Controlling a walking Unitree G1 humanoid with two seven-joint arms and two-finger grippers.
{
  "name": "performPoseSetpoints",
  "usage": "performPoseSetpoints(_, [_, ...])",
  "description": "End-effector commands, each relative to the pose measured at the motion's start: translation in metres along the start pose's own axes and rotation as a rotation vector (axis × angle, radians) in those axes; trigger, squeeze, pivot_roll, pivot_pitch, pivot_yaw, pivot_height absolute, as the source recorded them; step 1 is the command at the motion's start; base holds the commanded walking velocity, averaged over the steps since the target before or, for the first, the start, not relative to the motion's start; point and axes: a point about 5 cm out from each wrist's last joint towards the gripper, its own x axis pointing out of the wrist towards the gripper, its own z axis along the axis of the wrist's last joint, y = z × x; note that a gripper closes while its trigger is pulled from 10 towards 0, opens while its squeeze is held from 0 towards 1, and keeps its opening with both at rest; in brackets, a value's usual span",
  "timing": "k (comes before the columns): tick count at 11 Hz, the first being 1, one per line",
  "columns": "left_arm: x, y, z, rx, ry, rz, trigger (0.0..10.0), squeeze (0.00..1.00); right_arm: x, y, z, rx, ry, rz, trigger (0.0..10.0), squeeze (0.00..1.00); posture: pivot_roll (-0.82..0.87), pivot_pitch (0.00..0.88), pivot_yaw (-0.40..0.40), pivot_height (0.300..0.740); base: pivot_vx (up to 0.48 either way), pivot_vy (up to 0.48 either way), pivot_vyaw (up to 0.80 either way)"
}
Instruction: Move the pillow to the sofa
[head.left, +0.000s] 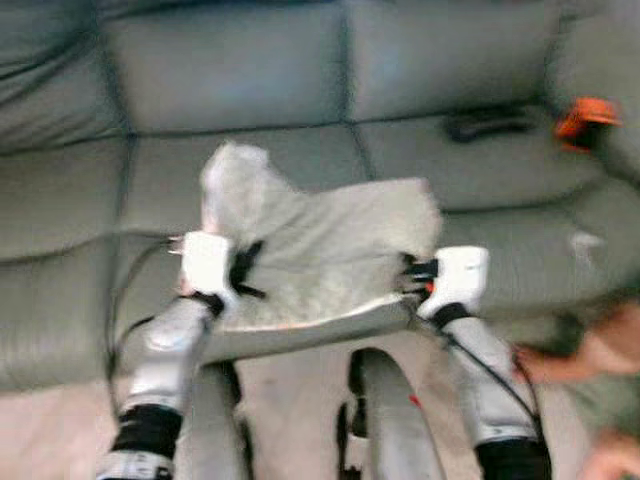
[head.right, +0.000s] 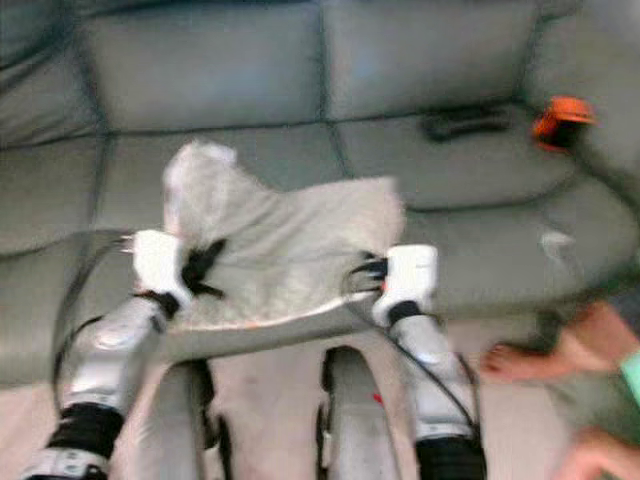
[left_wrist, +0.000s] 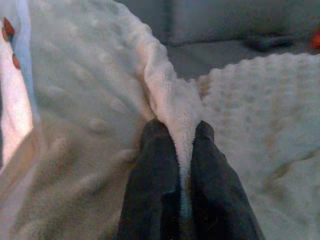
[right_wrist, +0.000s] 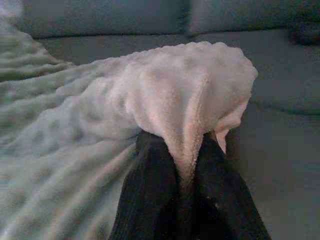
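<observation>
A soft cream pillow with a bumpy fleece cover hangs between my two arms, just above the front edge of the grey-green sofa. My left gripper is shut on the pillow's left edge; its black fingers pinch a fold of fleece. On the opposite side my right gripper is shut on a bunched corner of the pillow, with the fingers clamped around it. The pillow's left corner stands up higher than the rest.
A black remote and an orange and black object lie on the sofa's right seat cushion. A person's bare foot and leg are on the floor at the lower right. My own legs show below the pillow.
</observation>
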Motion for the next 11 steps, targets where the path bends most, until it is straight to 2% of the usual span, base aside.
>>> performPoseSetpoints(1, [0.000, 0.005, -0.005, 0.034, 0.030, 0.048, 10.0, 0.00, 0.001, -0.007, 0.009, -0.018, -0.024, 0.001, 10.0, 0.00, -0.08, 0.221, -0.024, 0.615, 0.000, 0.000, 0.00])
performPoseSetpoints(2, [0.001, 0.019, -0.001, 0.083, 0.039, 0.101, 10.0, 0.00, 0.007, -0.014, 0.020, -0.046, -0.043, 0.007, 10.0, 0.00, -0.07, 0.273, -0.026, 0.615, 0.000, 0.000, 0.78])
performPoseSetpoints(3, [0.004, 0.026, 0.002, 0.106, 0.047, 0.114, 10.0, 0.00, 0.013, -0.018, 0.027, -0.037, -0.059, -0.005, 10.0, 0.00, -0.07, 0.299, -0.027, 0.615, 0.000, 0.000, 0.79])
performPoseSetpoints(6, [0.015, 0.048, 0.022, 0.200, 0.041, 0.175, 10.0, 0.00, 0.033, -0.020, 0.044, -0.033, -0.090, -0.015, 10.0, 0.00, -0.03, 0.419, -0.016, 0.615, 0.000, 0.000, 0.00])
performPoseSetpoints(7, [0.025, 0.048, 0.032, 0.208, 0.016, 0.172, 10.0, 0.00, 0.039, -0.022, 0.047, -0.030, -0.092, -0.023, 10.0, 0.00, -0.02, 0.447, -0.011, 0.615, 0.000, 0.000, 0.00])
performPoseSetpoints(8, [0.039, 0.043, 0.041, 0.251, 0.002, 0.132, 10.0, 0.00, 0.046, -0.021, 0.049, -0.020, -0.096, -0.057, 10.0, 0.00, -0.02, 0.473, -0.008, 0.615, 0.000, 0.000, 0.00])
performPoseSetpoints(11, [0.066, 0.032, 0.062, 0.315, -0.016, 0.084, 10.0, 0.00, 0.055, -0.005, 0.050, 0.022, -0.100, -0.067, 10.0, 0.00, -0.03, 0.502, 0.015, 0.615, 0.000, 0.000, 0.00])
